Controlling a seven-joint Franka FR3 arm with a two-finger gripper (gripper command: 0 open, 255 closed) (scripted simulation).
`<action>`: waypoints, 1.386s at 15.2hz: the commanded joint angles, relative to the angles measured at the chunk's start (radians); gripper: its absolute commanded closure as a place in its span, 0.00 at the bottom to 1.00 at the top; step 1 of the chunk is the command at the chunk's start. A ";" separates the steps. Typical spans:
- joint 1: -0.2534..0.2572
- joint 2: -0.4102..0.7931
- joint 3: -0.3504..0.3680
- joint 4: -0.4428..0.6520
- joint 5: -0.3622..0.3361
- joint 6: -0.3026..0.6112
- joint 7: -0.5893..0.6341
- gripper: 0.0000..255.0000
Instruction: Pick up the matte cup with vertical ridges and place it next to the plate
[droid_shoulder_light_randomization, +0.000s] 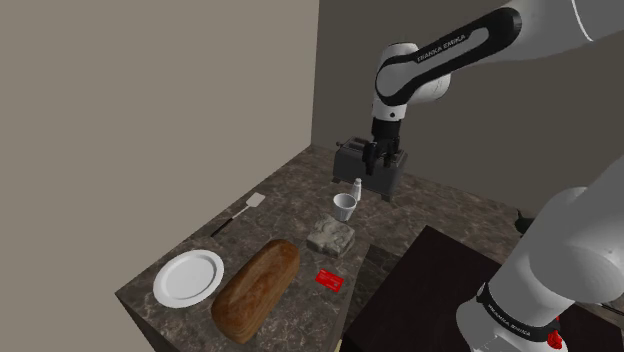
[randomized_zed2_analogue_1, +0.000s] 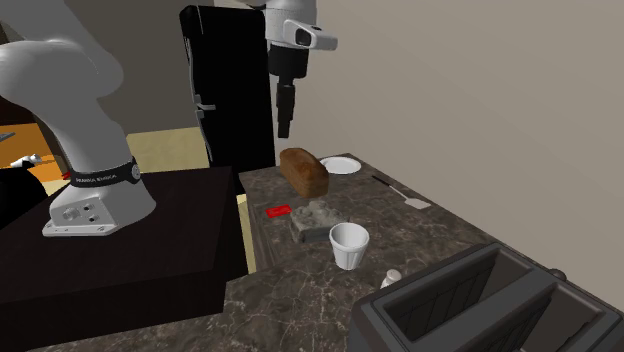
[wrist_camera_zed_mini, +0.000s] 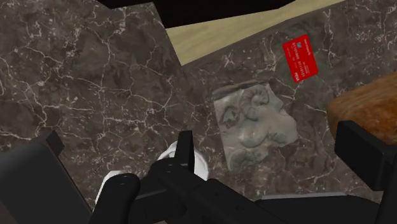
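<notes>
In the shoulder view, the all-black two-finger gripper (droid_shoulder_light_randomization: 383, 155) hangs with fingers spread high over the dark veined counter (droid_shoulder_light_randomization: 440, 210), and the small white ridged cup (droid_shoulder_light_randomization: 344, 207) stands upright at its seven o'clock, beside the dark grey toaster (droid_shoulder_light_randomization: 348, 160).

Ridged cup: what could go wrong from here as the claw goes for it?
1. A small white bottle stands close to the cup, with the toaster just behind; the open claw might knock either coming down.
2. The grey block and bread loaf lie between cup and plate; a low carry could clip them.
</notes>
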 joint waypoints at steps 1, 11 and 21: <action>-0.003 0.078 -0.016 0.023 0.017 0.050 -0.037 0.00; -0.056 0.480 -0.045 0.240 0.151 0.196 -0.238 0.00; -0.163 0.883 0.000 0.590 0.248 0.213 -0.367 0.00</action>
